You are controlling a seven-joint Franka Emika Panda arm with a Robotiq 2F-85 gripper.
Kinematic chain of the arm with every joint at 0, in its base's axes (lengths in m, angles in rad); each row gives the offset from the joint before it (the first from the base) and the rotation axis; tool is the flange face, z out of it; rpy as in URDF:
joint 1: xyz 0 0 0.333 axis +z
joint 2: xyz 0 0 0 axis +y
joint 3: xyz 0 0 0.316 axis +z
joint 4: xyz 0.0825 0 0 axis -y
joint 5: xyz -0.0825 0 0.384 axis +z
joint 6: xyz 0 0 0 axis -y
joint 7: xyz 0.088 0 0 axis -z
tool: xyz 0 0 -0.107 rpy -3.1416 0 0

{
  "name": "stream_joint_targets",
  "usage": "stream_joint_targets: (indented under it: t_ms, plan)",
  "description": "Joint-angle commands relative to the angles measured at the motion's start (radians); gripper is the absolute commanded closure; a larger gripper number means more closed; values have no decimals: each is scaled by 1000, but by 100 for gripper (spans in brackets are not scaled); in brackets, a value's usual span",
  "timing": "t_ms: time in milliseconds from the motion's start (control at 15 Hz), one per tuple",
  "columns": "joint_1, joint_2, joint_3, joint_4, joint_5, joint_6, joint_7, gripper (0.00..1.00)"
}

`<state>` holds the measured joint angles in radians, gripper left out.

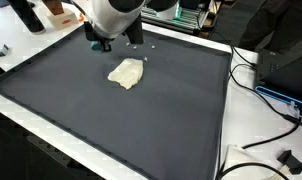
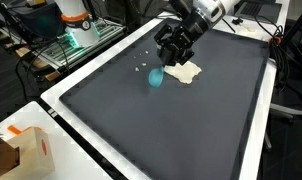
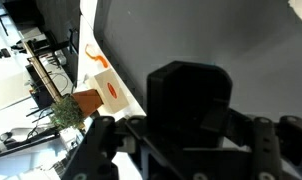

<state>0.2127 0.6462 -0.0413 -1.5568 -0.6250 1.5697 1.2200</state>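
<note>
Carrying stage I'd say: tool (image 2: 166,62) holds the small blue thing (image 2: 156,78) up beside the crumpled cloth (image 2: 187,71) on the bench (image 2: 141,135), next probably needs a straight lowering.

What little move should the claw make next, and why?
Probably lower a little with the blue object. The claw seemingly holds it over the dark mat, and the cream cloth lies right beside.
</note>
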Motion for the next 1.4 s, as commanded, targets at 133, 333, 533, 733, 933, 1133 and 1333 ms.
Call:
stream_joint_targets:
  t_ms: [133, 333, 533, 733, 933, 1133, 1333]
  plan:
    - [19, 75, -15, 50, -6, -11, 31, 81]
    - [18, 97, -8, 68, 14, -21, 7, 81]
    - [22, 109, 1, 78, 22, -14, -14, 81]
    - [32, 113, 3, 85, 19, -16, -25, 81]
    - [41, 118, 6, 92, 19, -14, -35, 81]
    - [51, 122, 9, 101, 19, -12, -53, 81]
    - [57, 128, 11, 121, 20, -10, -72, 81]
